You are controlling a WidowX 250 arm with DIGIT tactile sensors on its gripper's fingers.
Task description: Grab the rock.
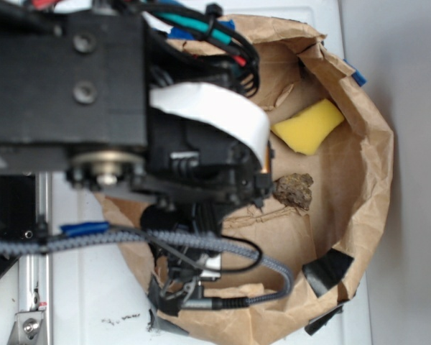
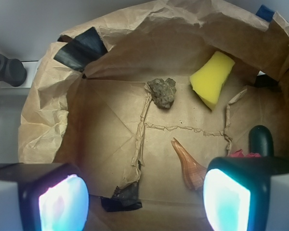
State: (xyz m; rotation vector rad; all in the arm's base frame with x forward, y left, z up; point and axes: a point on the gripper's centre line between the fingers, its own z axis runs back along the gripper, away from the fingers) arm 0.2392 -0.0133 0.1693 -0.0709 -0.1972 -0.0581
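Glowing cyan-white pads [image 2: 62, 204] fill the lower corners of the wrist view: these are the two fingers of your gripper [image 2: 144, 202], standing wide apart with nothing between them. Both sit high over the brown paper floor [image 2: 106, 130] and touch none of the objects in it. Nearest the right finger lies the orange-brown spiral shell [image 2: 188, 163], its pointed tip aimed away from the gripper; part of it is hidden behind that finger. A scrap of black tape [image 2: 123, 197] sits near the lower middle, on a torn crease of the paper.

Farther out, just past the centre of the floor, you find the rock [image 2: 163, 91], a lumpy grey-brown stone resting free on the paper at the top of a vertical crease. Beyond and to its right lies the yellow sponge [image 2: 212, 79], close to the rock but apart from it. The crumpled bag wall [image 2: 183, 29] closes the scene behind both.

In the exterior view the arm [image 1: 65, 79] hides the fingers, and the rock [image 1: 293, 190] shows just beside the arm's dark end, still on the paper.

Progress, as judged: no grasp is made. You have yet to bring the open fingers over the rock, lower them astride it, close, and lift. Keep clear of the shell and the sponge.
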